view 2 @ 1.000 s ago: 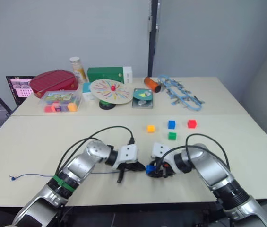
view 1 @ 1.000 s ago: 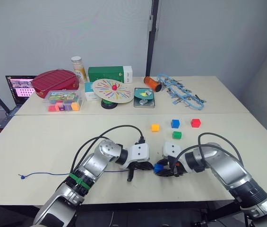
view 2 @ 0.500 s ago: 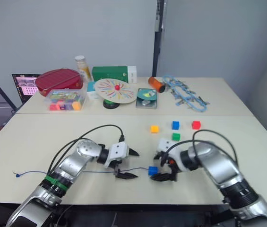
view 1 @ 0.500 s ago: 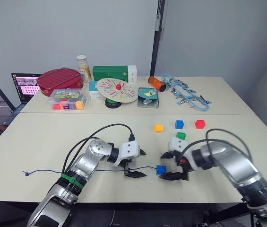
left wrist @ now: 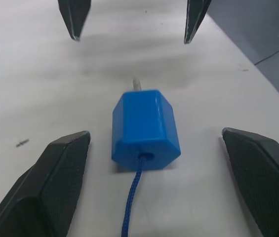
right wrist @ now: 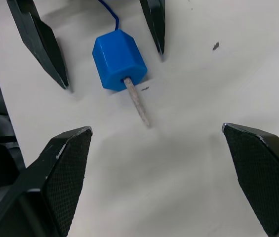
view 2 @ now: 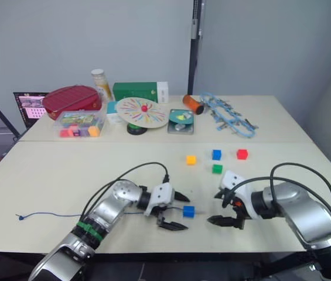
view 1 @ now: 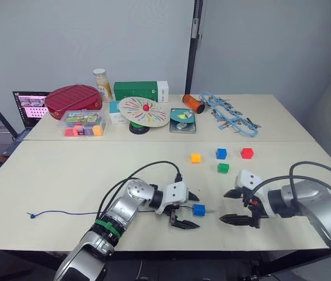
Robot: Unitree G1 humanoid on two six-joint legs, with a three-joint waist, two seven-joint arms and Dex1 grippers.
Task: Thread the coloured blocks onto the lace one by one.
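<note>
You are resting 1 blue block (view 1: 198, 210) on the worktop (view 1: 65, 175), already on the lace (left wrist: 132, 212), between the released left tool (view 1: 187, 209) and released right tool (view 1: 231, 205). The lace's pale tip (right wrist: 137, 102) is sticking out toward the right tool, probably for pulling through, while 4 blocks (view 1: 222, 168) are waiting farther back.

Glossy plastic block (left wrist: 145, 129), braided lace (left wrist: 132, 208)

Far on the table (view 1: 65, 170) sit a red case (view 1: 70, 99), a green box (view 1: 137, 91), a round colourful disc (view 1: 143, 111) and a light-blue chain tangle (view 1: 227, 114).

Stretch of lace (left wrist: 132, 211) inside the blue block (left wrist: 144, 129), hidden; laptop (view 1: 29, 107) cut off behind the table edge.
</note>
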